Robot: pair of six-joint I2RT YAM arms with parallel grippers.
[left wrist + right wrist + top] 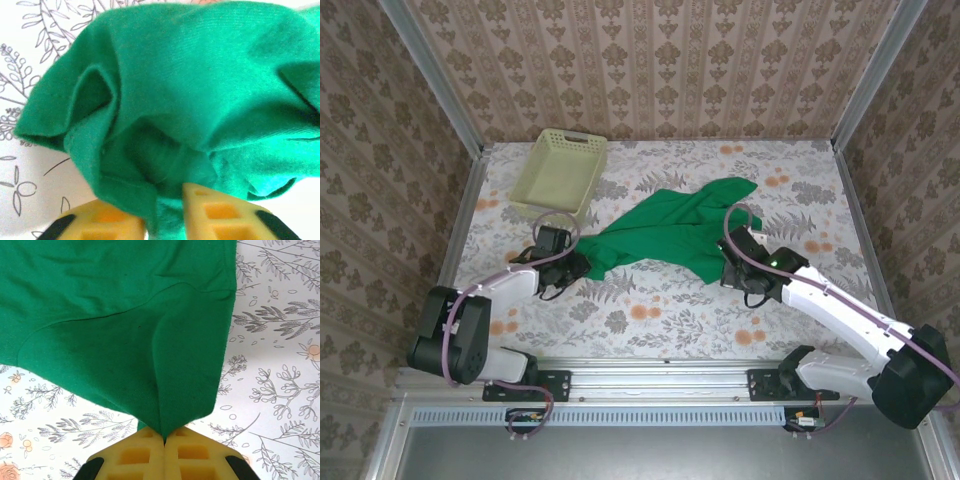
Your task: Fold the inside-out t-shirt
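The inside-out t-shirt (670,230) is bright green and lies crumpled across the middle of the flowered table, stretched from lower left to upper right. My left gripper (575,268) is at its lower left end. In the left wrist view the yellow fingers (210,210) are closed in on a bunched fold of the t-shirt (190,90), and cloth fills the narrow gap at the gripper (162,205). My right gripper (728,262) is at the shirt's near right edge. There the gripper (164,436) is shut tight on a pinched corner of the t-shirt (110,315), which hangs lifted off the table.
A pale yellow-green lattice basket (560,172) stands at the back left, just beyond the shirt's left end. Patterned walls close in the table on three sides. Bare tablecloth (660,310) lies between the shirt and the arm bases.
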